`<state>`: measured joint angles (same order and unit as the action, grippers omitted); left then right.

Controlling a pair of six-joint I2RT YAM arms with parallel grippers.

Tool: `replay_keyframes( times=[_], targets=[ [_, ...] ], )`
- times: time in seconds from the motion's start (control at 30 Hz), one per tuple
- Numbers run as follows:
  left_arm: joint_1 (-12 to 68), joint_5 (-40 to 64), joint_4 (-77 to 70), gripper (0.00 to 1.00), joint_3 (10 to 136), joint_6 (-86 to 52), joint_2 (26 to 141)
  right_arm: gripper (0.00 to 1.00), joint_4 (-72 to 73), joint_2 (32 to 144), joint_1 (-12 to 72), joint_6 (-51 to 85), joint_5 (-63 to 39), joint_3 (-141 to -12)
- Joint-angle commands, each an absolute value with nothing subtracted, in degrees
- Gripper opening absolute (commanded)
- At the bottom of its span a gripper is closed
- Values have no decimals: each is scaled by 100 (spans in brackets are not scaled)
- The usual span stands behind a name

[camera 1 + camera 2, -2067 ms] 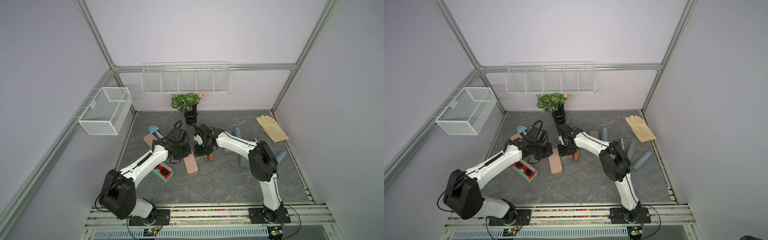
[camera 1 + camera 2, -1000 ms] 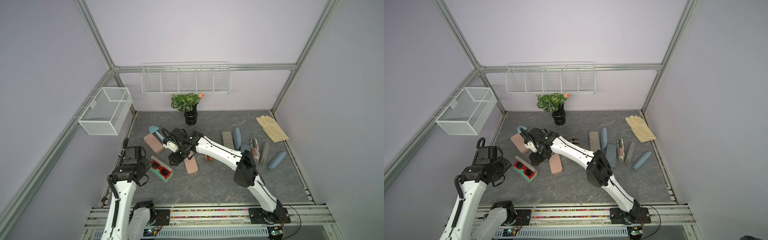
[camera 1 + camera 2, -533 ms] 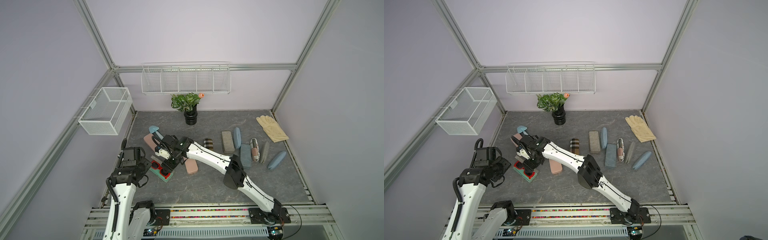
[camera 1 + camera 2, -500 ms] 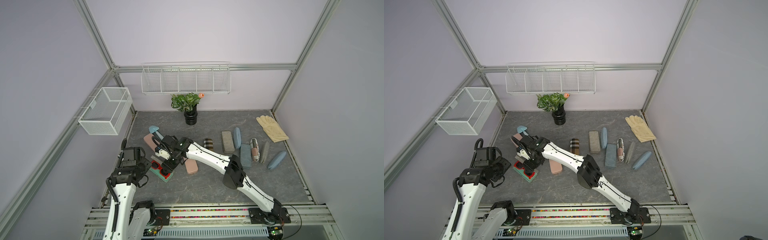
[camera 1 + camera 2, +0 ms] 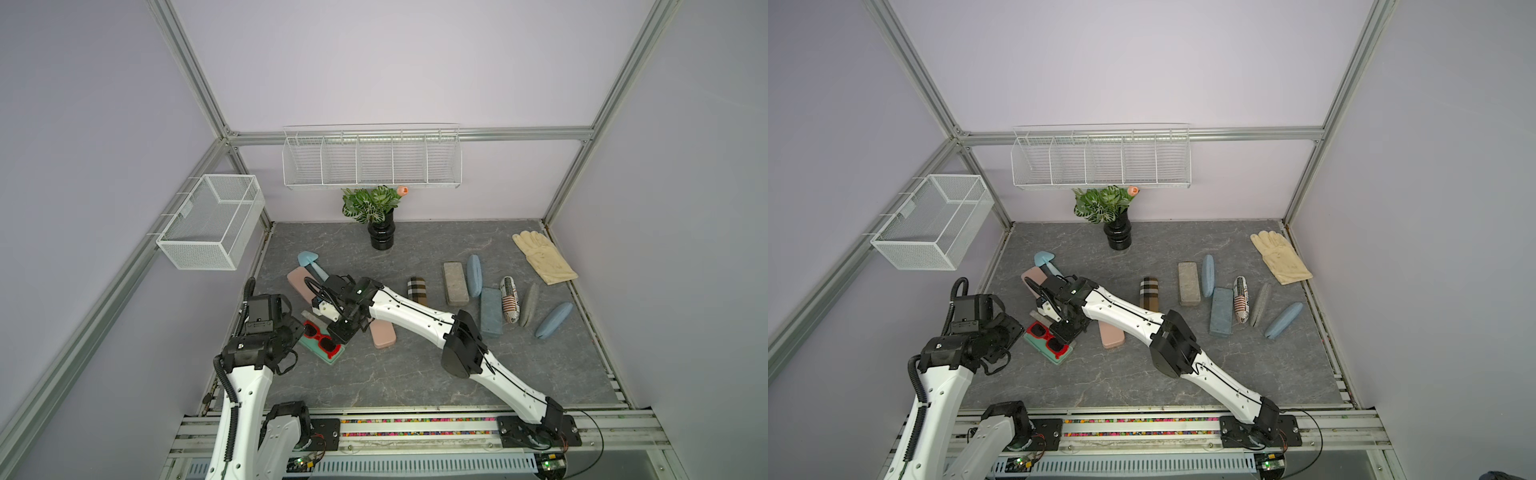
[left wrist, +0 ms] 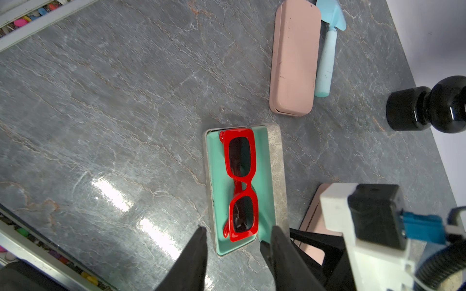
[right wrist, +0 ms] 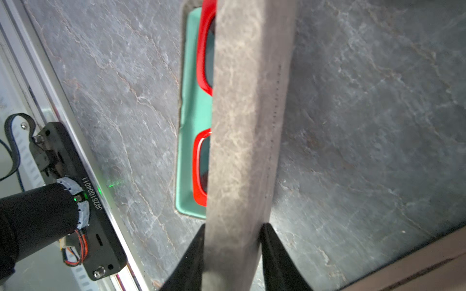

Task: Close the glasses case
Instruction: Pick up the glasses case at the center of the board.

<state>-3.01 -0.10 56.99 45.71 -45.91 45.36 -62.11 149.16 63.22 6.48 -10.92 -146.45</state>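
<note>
Grey lid [image 7: 242, 113] of the glasses case [image 6: 216, 189], that's what we see the right claw [image 7: 232, 234] pinching, raised beside the red sunglasses [image 6: 242, 184]. Case lies open on the bench [image 5: 415, 374], left side; left claw [image 6: 237, 234] hangs spread over one end.

- Table [image 6: 100, 100]: grey stone-look slab, smooth, with a soft sheen that catches the lamps.
- Case [image 6: 276, 161]: the lid's outside is matt, mottled grey, perhaps felt or suede, since the close view is blurred. The lining [image 6: 218, 181] is smooth teal.
- Sunglasses [image 6: 240, 186]: glossy red plastic, dark lenses.
- Pink case [image 6: 293, 58] nearest the vase [image 6: 428, 108]: matt, smooth, lightly scuffed.
- Vase: glossy black.
- Shelf [image 5: 372, 166] above the vase: white-coated wire.
- Glove [image 5: 544, 257] right of the vase: pale, soft cloth.
</note>
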Motion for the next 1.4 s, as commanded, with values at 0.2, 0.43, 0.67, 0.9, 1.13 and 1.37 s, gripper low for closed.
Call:
replay_keyframes(
  times=[0.2,0.43,0.67,0.9,1.13,1.37],
  targets=[
    [-340,59,5556,43,4509,-4534,4561,22,-6321,14876,6296,654,-767,-14629],
    [-335,171,5429,42,4511,-4501,4638,17,-6088,14535,6253,781,-555,-14106],
    [-342,373,5202,41,4453,-4518,4759,15,-5710,13908,6195,938,-141,-13231],
    [-338,906,4607,40,4233,-4530,4961,15,-5528,13141,6101,1096,292,-12214],
    [-329,1638,3927,36,4039,-4605,5413,15,-4967,11984,5930,1428,662,-10688],
    [425,1535,3236,31,4038,-4941,5908,15,-4689,10678,5724,1840,994,-9078]
  ],
)
